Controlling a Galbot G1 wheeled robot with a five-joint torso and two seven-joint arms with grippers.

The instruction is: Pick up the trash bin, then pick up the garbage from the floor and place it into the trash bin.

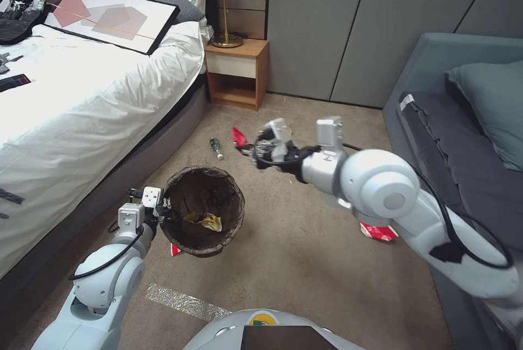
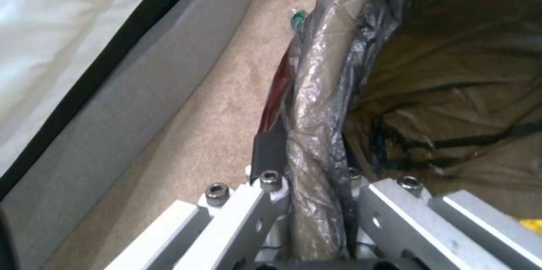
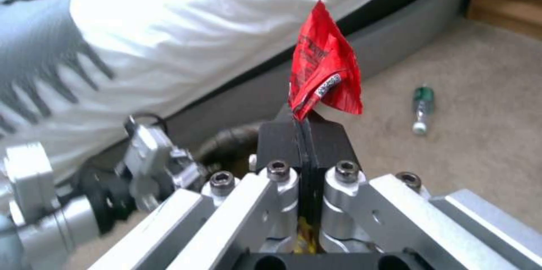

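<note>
One trash bin [image 1: 202,211] hung from the left gripper [image 1: 162,204], jaws pinching its rim at nine o'clock. The right gripper [image 1: 243,146], jaws pressed together, pinched one red wrapper [image 3: 324,76] at the bin's one o'clock. One bottle [image 1: 216,148] lay on the carpet [image 1: 305,252].

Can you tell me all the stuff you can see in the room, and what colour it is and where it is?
trash bin: 1, white with dark bag, held above the floor beside the bed
red wrapper: 1, red, pinched in the right gripper
bottle: 1, green label, on the floor near the bed
red-and-white packet: 2, on the floor, one by the sofa and one by the bin
yellow wrapper: 1, inside the bin
bed: 1, white
nightstand: 1, wooden, with lamp
left gripper: jaws clamped on the bin's rim
right gripper: jaws shut, past the bin
</note>
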